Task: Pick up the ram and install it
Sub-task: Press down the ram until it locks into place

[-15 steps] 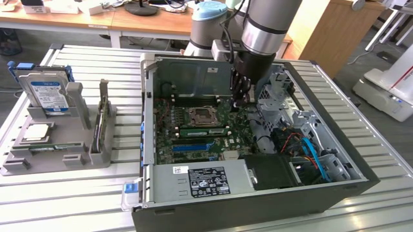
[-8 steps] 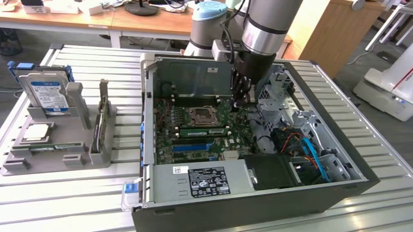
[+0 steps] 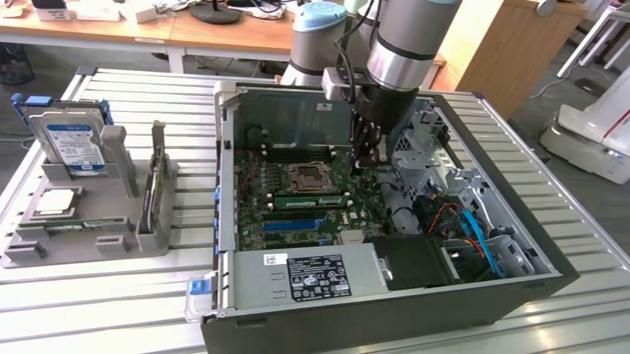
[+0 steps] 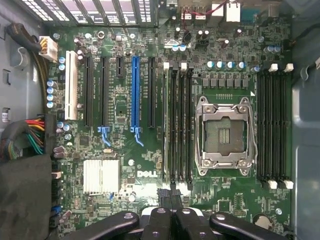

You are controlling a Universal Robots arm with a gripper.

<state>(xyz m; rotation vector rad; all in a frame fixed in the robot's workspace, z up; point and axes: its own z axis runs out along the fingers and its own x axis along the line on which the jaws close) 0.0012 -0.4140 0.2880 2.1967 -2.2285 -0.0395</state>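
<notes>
**Exterior view.** A slatted silver metal table (image 3: pixel 118 310) carries an open black and silver desktop computer case (image 3: pixel 394 310), lying on its side with the green motherboard (image 3: pixel 258 221) facing up. Beyond the table are wooden desks and, at the far right, a white machine cut off by the frame's edge.

On the left of the table sits a grey plastic parts holder (image 3: pixel 118 243). It holds an upright boxy silver hard drive with a blue label (image 3: pixel 74 144) and a square silver processor chip (image 3: pixel 54 200). A thin dark board stands on edge in the holder's right side; what it is cannot be told.

The ram (image 3: pixel 313 200), a long narrow green stick with a small white label, stands on edge in a slot just on the near side of the square metal processor socket (image 3: pixel 307 177).

The silver and grey robot arm (image 3: pixel 403 44) drops straight down into the case from above. Its black gripper (image 3: pixel 367 158) points down just right of the socket and carries nothing.

**Wrist view.** The camera looks straight down on the motherboard. The gripper (image 4: pixel 172 197) has its jaws pressed together at the end of the bank of black memory slots (image 4: pixel 180 125) beside the socket (image 4: pixel 225 136). The stick is hard to pick out among these slots. The grey case walls on either side are in shadow.
</notes>
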